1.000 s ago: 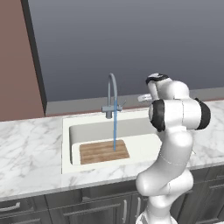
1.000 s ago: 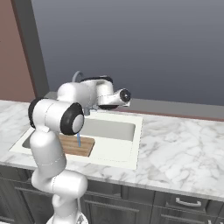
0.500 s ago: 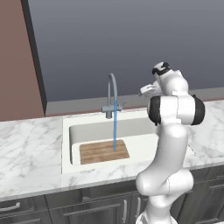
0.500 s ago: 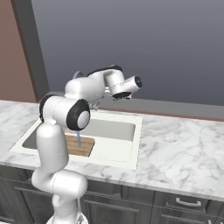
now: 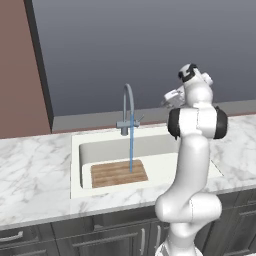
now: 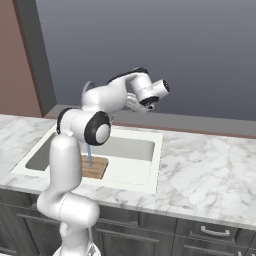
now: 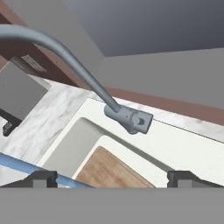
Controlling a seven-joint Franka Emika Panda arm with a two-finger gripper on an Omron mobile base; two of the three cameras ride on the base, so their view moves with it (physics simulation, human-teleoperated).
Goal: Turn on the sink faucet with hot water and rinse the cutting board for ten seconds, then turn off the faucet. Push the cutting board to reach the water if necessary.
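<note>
Cutting board [image 5: 119,173] flat on the floor of the sink [image 5: 75,165], toward its 7 o'clock corner. Water [image 5: 131,150] falling straight from the faucet [image 5: 128,107] onto the board's 3 o'clock end. Rinse under way, judging by that; best left alone, no push needed, then the lever at the faucet base closed gently. End effector [image 7: 112,177] raised at 3 o'clock of the spout, fingertips [image 7: 41,178] spread wide, holding nothing. Basin otherwise bare. Marble surface [image 5: 35,165] around the rim.
</note>
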